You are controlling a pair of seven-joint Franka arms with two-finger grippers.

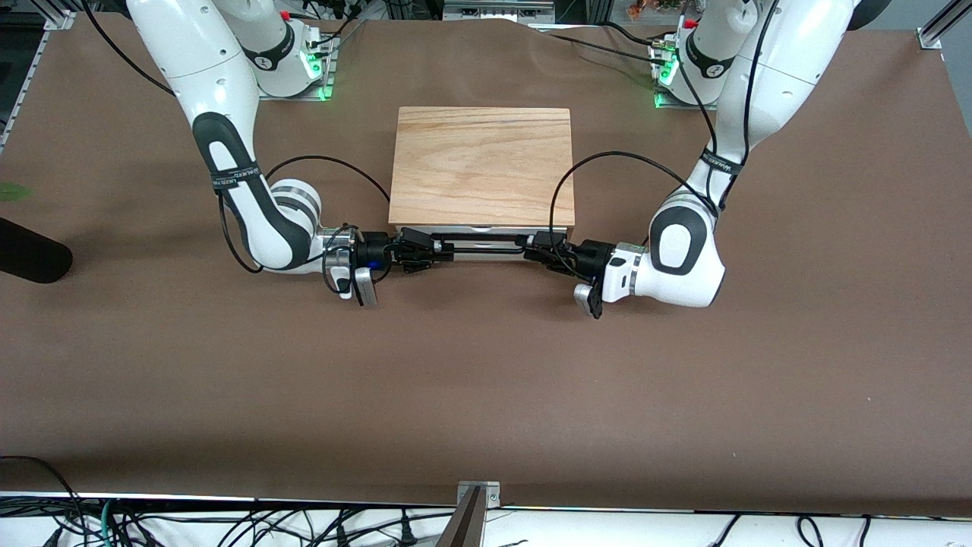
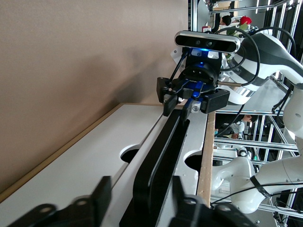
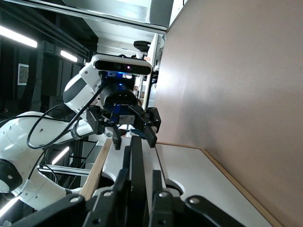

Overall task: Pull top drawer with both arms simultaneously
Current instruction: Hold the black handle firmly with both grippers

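On handle (image 1: 481,240), both tools, drawer front visible

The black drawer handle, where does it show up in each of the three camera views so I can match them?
Front view: the black handle runs along the front of the wooden box, between the two claws.
Left wrist view: it stretches from that arm's own fingers to the right claw.
Right wrist view: it runs from the right arm's fingers to the left claw.
Shared landmark: the white drawer front.
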